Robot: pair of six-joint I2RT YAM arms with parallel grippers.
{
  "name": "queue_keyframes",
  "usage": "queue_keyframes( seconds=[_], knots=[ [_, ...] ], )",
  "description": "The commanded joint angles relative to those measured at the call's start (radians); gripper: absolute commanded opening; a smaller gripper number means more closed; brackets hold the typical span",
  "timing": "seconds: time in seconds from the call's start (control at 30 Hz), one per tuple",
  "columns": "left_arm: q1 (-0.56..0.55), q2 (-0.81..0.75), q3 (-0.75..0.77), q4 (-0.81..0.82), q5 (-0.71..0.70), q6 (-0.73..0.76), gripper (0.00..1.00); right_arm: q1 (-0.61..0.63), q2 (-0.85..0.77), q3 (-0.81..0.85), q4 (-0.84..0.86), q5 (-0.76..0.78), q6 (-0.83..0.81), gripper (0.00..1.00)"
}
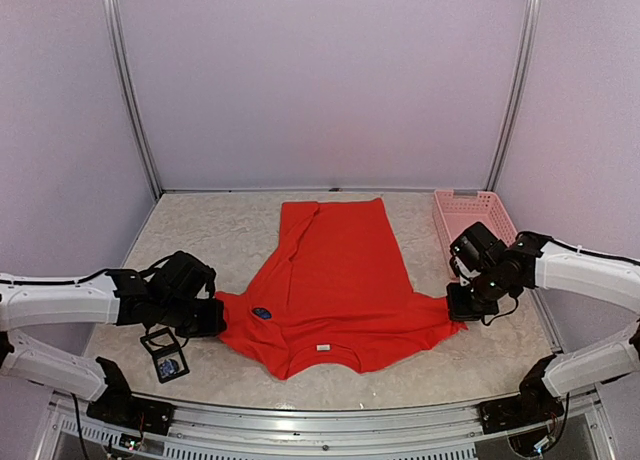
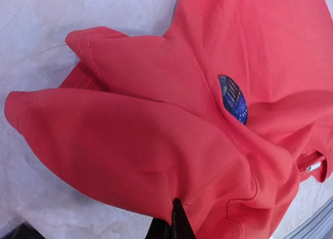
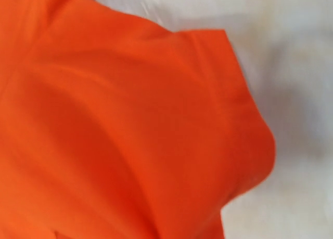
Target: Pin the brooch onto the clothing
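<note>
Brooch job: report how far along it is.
Looks done: the blue brooch sits on the chest of the red T-shirt. In hand: the left claw and right claw are shut on its sleeves. Left: probably letting go; whether the pin is fastened cannot be seen.

On the right wrist camera I get only a blur of the large bright red short-sleeved fabric T-shirt (image 3: 130, 135), which runs off three edges and hides the fingers of the right gripper (image 1: 460, 305) completely. On the left wrist camera the cloth lies behind the left gripper's two dark fingertips (image 2: 179, 224), cut off by the bottom edge. The small oval dark blue brooch (image 2: 232, 98) sits against a crease, its pattern too fine for me to read, and from above the small black square-framed object (image 1: 166, 359) by my left arm is too small to identify.
</note>
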Motion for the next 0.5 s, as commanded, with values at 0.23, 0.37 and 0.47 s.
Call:
queue_keyframes(
  seconds=[0.23, 0.37, 0.47],
  knots=[
    [-0.214, -0.170, 0.114, -0.325, -0.208, -0.193, 0.55, 0.032, -0.032, 0.132, -0.295, -0.018, 0.054, 0.44],
    [-0.139, -0.018, 0.369, -0.297, -0.314, 0.064, 0.56, 0.031, 0.096, 0.373, -0.296, 0.096, -0.051, 0.47],
    [-0.011, 0.124, 0.478, -0.072, -0.139, 0.247, 0.56, 0.026, 0.255, 0.531, -0.139, 0.131, -0.208, 0.47]
  ],
)
